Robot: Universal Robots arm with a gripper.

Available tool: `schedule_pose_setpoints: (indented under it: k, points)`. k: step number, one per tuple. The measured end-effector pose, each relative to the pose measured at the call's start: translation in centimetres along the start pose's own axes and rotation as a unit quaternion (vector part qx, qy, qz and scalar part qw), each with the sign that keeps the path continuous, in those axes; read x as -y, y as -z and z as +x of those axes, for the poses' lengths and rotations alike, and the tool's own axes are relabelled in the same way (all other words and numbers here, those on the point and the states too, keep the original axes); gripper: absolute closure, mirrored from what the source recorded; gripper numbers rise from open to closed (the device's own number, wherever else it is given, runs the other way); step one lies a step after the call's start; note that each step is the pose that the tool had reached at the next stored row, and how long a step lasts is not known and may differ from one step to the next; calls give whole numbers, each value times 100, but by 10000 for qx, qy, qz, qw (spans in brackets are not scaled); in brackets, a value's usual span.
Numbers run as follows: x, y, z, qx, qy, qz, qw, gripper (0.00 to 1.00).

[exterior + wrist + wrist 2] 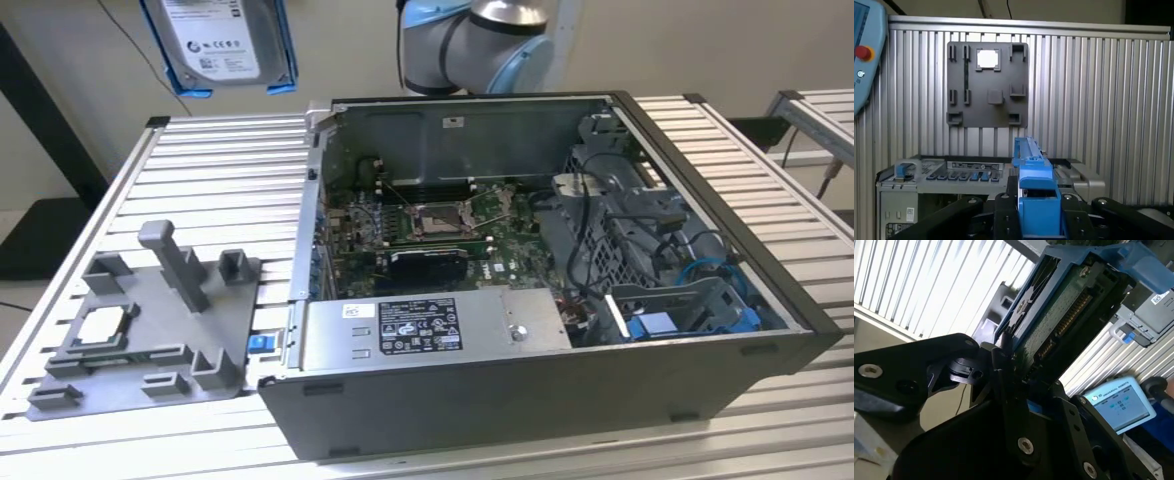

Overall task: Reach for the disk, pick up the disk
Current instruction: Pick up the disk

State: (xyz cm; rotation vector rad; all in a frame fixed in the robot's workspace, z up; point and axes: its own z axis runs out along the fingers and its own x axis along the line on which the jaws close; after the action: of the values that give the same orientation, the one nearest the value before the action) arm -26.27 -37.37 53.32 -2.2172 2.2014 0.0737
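Exterior view: disk hangs upright, high over the surface, clear of the computer case. First wrist view: I read fingers clamped either side, long axis running out from them.

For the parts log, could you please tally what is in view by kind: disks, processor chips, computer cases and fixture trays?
disk: 1
processor chip: 1
computer case: 1
fixture tray: 1
Total: 4
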Motion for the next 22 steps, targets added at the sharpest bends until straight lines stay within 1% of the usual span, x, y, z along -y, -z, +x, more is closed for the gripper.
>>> schedule_pose_setpoints:
  k: [11,22]
  points:
    - [482,-61,6,0,-1,0,10000,100]
    - [903,-121,12,0,0,0,10000,100]
